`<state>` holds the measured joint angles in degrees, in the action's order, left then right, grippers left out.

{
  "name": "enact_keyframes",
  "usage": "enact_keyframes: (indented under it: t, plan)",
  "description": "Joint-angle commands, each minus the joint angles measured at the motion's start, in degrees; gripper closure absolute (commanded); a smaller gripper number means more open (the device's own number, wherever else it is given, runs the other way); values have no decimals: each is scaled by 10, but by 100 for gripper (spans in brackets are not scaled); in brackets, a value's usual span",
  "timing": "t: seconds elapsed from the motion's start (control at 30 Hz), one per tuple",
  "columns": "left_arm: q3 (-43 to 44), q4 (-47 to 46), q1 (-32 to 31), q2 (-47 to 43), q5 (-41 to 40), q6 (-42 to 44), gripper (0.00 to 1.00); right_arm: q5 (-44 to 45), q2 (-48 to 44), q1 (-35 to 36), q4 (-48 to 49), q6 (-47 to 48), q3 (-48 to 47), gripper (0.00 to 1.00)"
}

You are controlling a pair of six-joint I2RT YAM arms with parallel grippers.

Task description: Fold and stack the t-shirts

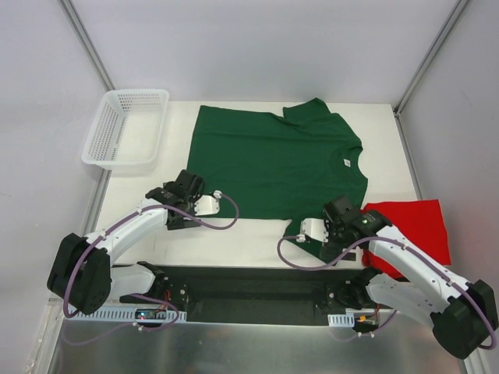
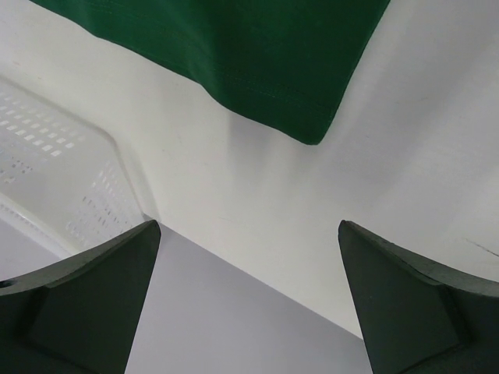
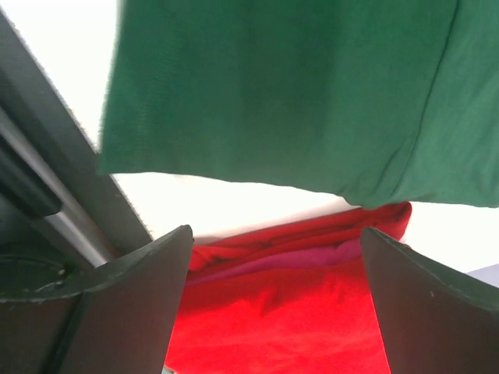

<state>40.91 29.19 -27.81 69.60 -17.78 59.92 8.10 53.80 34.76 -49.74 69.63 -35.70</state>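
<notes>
Dark fingers of the left tool (image 2: 248,226) stand wide apart with nothing between them, just short of the near hem corner of the green shirt (image 1: 273,160). The right tool (image 3: 276,230) is wide too and holds nothing; it hangs at the shirt's near sleeve, with the red shirt (image 1: 417,226) just beyond it. The green shirt lies spread flat across the middle of the surface (image 1: 242,234), hem toward the left edge and collar toward the right edge. The red shirt lies at the right edge, toward the near corner, partly under the right arm; whether it is folded or only bunched I cannot tell. A basket (image 1: 125,128) sits at the far left corner, apart from both shirts. By the look of it, the first fold of the green shirt is about to begin and no stacking is done. The next move likely calls for both tools to drop onto the near side of the cloth, pinch only the green layer, and carry it evenly toward the far edge. The right one must keep clear of the red cloth.
</notes>
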Motion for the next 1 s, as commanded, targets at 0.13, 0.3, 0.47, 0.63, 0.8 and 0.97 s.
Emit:
enact_keyframes:
  t: [0.13,0.3,0.47,0.63,0.8,0.97]
  plan:
    - [-15,11,-6,-23,-29,0,1,-65,-57,33,-106,-56,-31,10]
    - [-17,10,-6,-26,-30,-16,1,-101,-93,49,-120,-98,-12,10]
    - [-21,11,-6,-28,-32,-27,1,-120,-118,53,-116,-107,-13,10]
    - [-18,10,-6,-25,-32,-40,1,-125,-125,81,-122,-102,-15,10]
    - [0,9,-6,-15,-49,-49,1,-112,-113,140,-120,-111,-15,10]
    - [21,9,-4,-1,-49,-69,1,-85,-105,194,-108,-94,11,10]
